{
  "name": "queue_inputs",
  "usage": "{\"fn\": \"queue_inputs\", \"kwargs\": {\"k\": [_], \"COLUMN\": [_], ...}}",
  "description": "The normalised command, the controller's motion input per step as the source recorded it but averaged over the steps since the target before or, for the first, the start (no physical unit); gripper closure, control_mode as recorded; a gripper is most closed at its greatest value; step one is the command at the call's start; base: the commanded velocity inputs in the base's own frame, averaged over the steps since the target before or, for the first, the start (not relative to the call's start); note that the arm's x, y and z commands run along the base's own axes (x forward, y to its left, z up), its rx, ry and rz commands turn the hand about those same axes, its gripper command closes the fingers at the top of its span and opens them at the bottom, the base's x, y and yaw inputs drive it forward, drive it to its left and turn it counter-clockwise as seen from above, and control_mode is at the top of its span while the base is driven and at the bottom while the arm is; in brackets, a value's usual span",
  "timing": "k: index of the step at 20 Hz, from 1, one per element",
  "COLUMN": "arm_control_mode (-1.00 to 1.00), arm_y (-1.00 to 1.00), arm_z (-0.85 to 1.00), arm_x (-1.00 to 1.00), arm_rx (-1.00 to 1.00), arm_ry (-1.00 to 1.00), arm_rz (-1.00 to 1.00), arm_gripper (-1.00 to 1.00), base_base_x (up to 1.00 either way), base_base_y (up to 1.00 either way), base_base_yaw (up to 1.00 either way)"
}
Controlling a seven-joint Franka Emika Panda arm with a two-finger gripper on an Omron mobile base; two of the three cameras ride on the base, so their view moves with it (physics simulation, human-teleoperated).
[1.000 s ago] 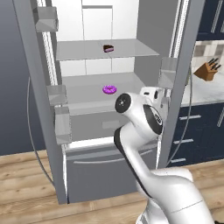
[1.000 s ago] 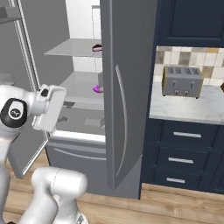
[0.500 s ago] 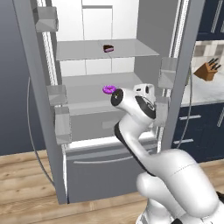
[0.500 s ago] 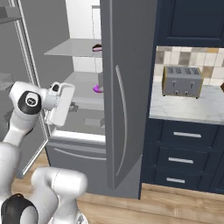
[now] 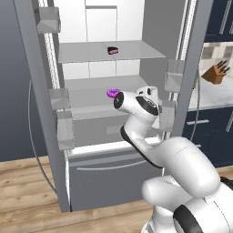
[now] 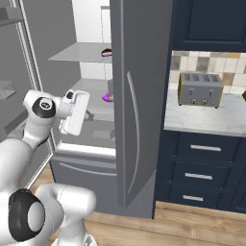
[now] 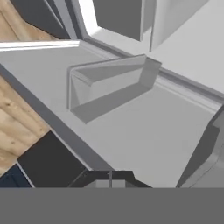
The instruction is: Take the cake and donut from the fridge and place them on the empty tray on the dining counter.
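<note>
Right in front of you stands the fridge (image 5: 109, 150) with its doors wide open. Its shelves and door bins sit close on both sides of your arm, so a big swing could bang the arm into them.

Next comes the gripper (image 7: 110, 178). It is squeezed all the way shut with nothing in it. If you push it at the food like this, it can only bump the food away, so I think you need to spread the fingers first.

Then the donut (image 5: 113, 93). It sits on the middle shelf, just past your hand, and a bump could slide it to the back.

Last, the cake (image 5: 112, 50) rests on the shelf above. Reaching up for it, your arm could hit that shelf's edge.
</note>
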Motion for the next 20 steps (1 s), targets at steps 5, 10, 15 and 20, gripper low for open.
{"fn": "queue_inputs", "kwargs": {"k": [5,10,15,20], "arm_control_mode": [-1.0,-1.0,-1.0,-1.0], "arm_y": [-0.23,-0.22,-0.08,-0.13], "arm_z": [-0.18,0.0,0.0,-0.05], "arm_x": [0.15,0.1,0.16,0.22], "arm_rx": [-0.21,-0.05,-0.01,-0.1], "arm_ry": [0.1,0.27,0.28,0.16], "arm_rz": [0.0,0.0,-0.01,0.0], "arm_gripper": [1.0,1.0,1.0,1.0], "base_base_x": [0.0,0.0,0.0,0.0], "base_base_y": [0.0,0.0,0.0,0.0], "base_base_yaw": [0.0,0.0,0.0,0.0]}}
